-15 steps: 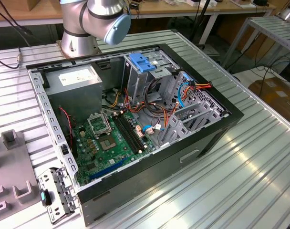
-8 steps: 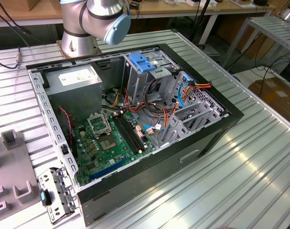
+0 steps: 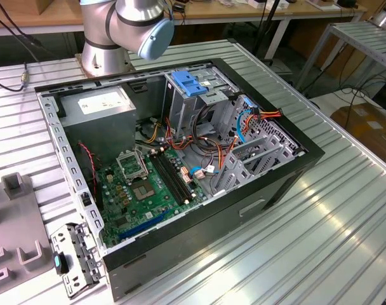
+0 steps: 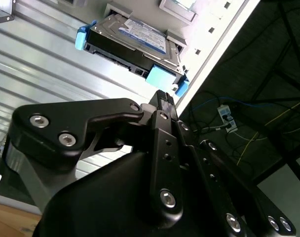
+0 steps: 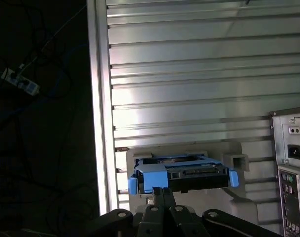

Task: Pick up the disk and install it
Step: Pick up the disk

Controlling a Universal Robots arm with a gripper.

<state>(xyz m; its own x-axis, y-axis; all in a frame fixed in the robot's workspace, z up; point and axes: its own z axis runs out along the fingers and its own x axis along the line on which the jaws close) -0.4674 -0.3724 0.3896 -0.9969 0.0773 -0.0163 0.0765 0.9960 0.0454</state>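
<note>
Gripper: in both wrist views the black gripper (image 4: 162, 97) (image 5: 160, 190) has its fingers drawn together at the tip, with no gap showing and nothing held between them.
Gripper's nearest thing: the tip points at the disk and lines up with the blue rail at one end of it; whether it touches cannot be told.
Disk: the disk (image 4: 135, 39) (image 5: 184, 174) lies flat with its blue-and-white label facing up, its connector edge facing the gripper and blue plastic rails at both ends.
Holder: a pale grey holder (image 4: 175, 11) (image 5: 236, 162) cradles the disk; it sits on the ridged metal table (image 5: 189, 74) close to the table's edge.
Computer case: in the exterior view the black computer case (image 3: 288, 175) lies on its side on the table, open at the top; the first wrist view shows its rear panel (image 5: 290, 163) just beside the holder.
Inside the case: a grey power supply (image 3: 101, 105) with a white sticker, a green motherboard (image 3: 139, 187), orange, red and blue cables (image 3: 240, 124), and a grey drive cage (image 3: 193, 111) topped by a pale-blue latch plate (image 3: 189, 82).
Arm: the robot arm's base (image 3: 107, 47) stands on the table behind the case.
Floor: a power strip (image 5: 19, 81) lies past the table's edge.
</note>
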